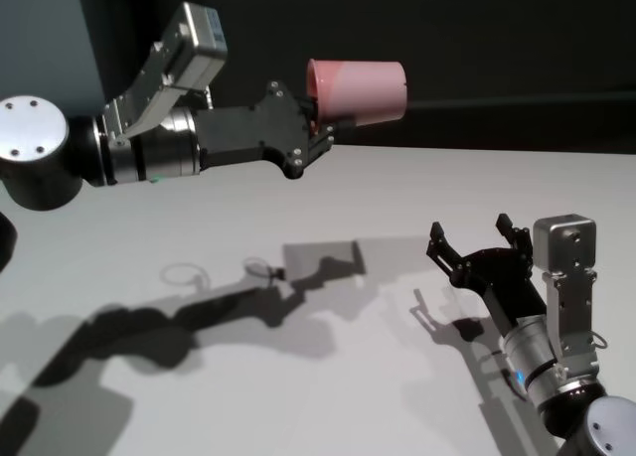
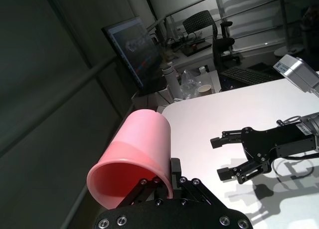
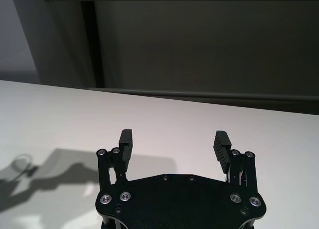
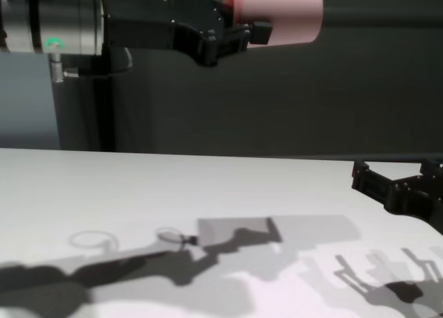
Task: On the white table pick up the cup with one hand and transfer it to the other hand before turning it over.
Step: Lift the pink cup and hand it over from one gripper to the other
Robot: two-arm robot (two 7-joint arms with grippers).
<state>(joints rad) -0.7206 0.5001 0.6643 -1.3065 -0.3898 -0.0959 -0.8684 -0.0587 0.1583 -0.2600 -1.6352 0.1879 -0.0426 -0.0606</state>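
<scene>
Left gripper [image 1: 320,138] pinched the cup [image 1: 358,91] sideways, aloft for handover; right gripper [image 1: 475,239] waited above the worktop [image 1: 328,377], jaws spread.

- Head view: high, looking forward and down over the broad matte white table [image 1: 248,377]; both arms in frame.
- Chest view: low, near table level, facing the dark back wall [image 4: 208,103].
- Left wrist view: close behind the left gripper [image 2: 167,181], small smooth pink plastic cup [image 2: 137,154] filling the foreground, right gripper [image 2: 227,156] farther off.
- Right wrist view: close behind the right gripper, facing across the table.
- All views share the tabletop.
</scene>
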